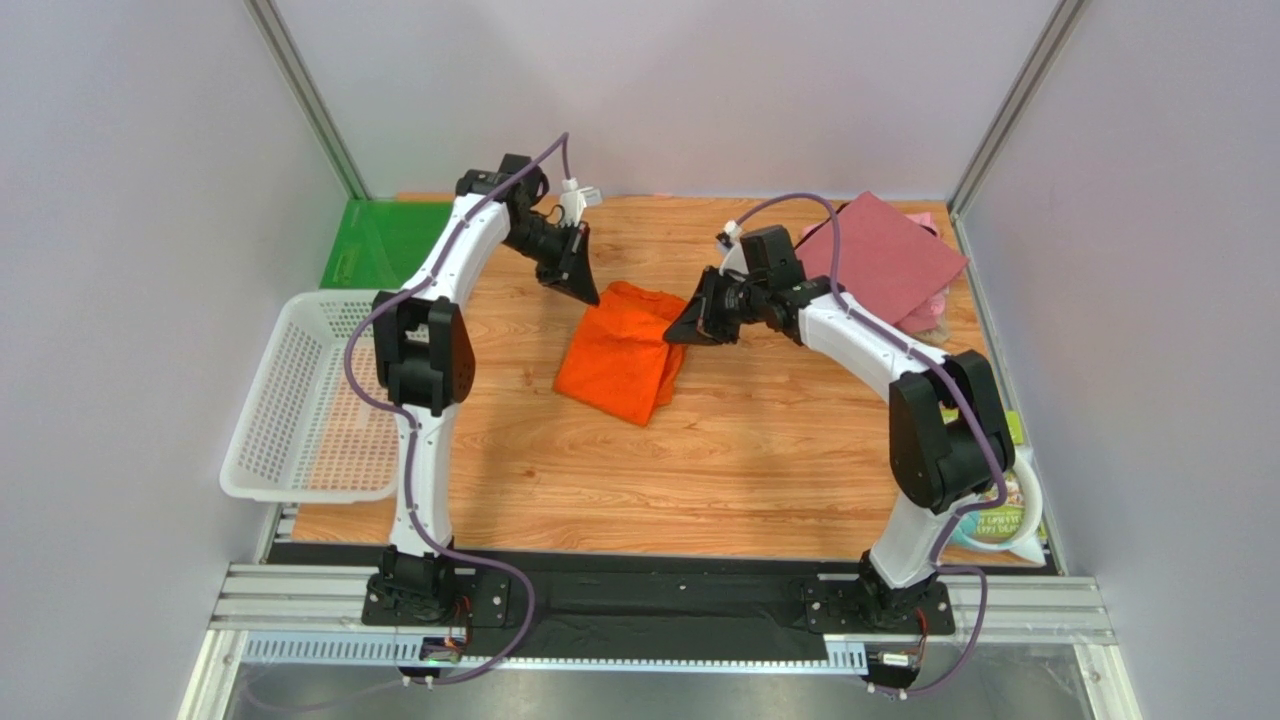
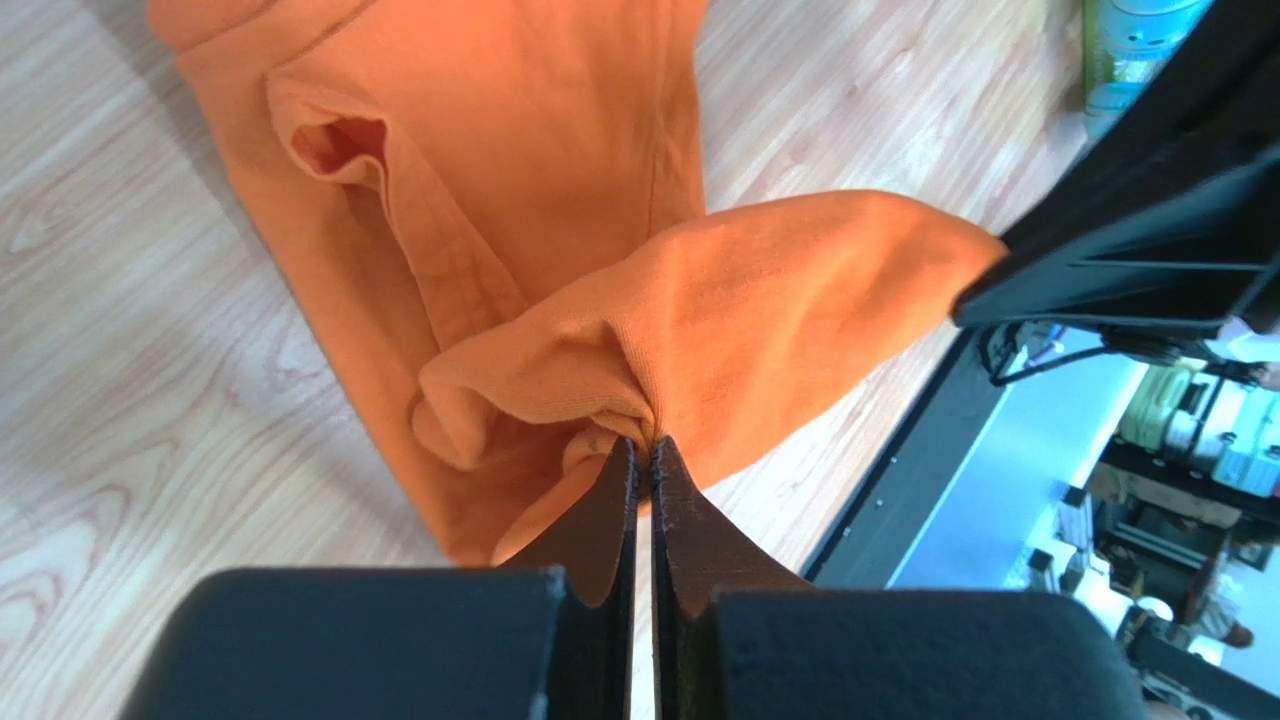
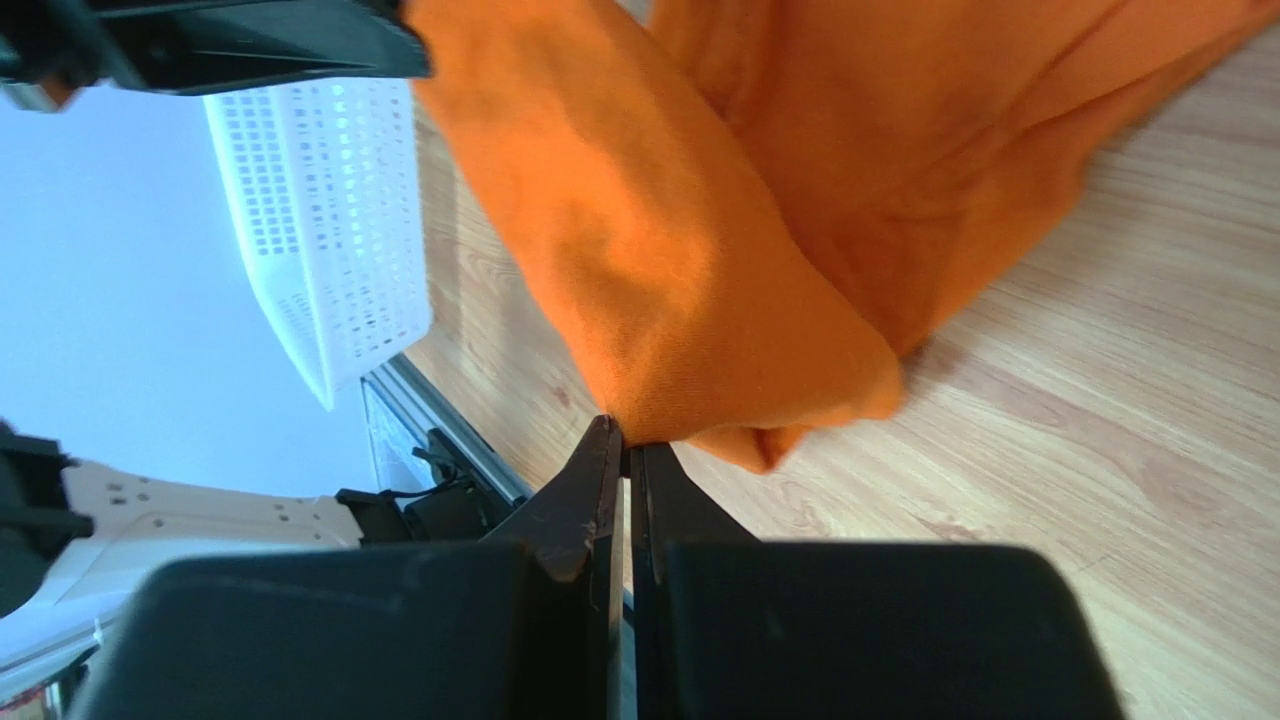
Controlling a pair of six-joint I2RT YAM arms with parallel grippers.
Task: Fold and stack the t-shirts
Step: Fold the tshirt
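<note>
The bright orange t-shirt [image 1: 621, 353] lies partly folded in the middle of the wooden table, its near edge lifted over toward the far side. My left gripper [image 1: 583, 285] is shut on the left corner of the lifted edge; in the left wrist view the fingertips pinch a bunched fold [image 2: 646, 446] of the orange cloth [image 2: 511, 135]. My right gripper [image 1: 684, 327] is shut on the right corner of the lifted edge, its tips [image 3: 624, 435] nipping the cloth [image 3: 721, 225]. The cloth stretches between the two grippers. A folded maroon-red t-shirt [image 1: 887, 255] rests on a pale pink one [image 1: 929, 312] at the back right.
A white mesh basket [image 1: 308, 398] overhangs the table's left edge, also seen in the right wrist view [image 3: 323, 195]. A green plastic sheet [image 1: 383, 240] lies at the back left corner. A printed bag [image 1: 999, 518] sits by the right arm's base. Grey walls enclose the table.
</note>
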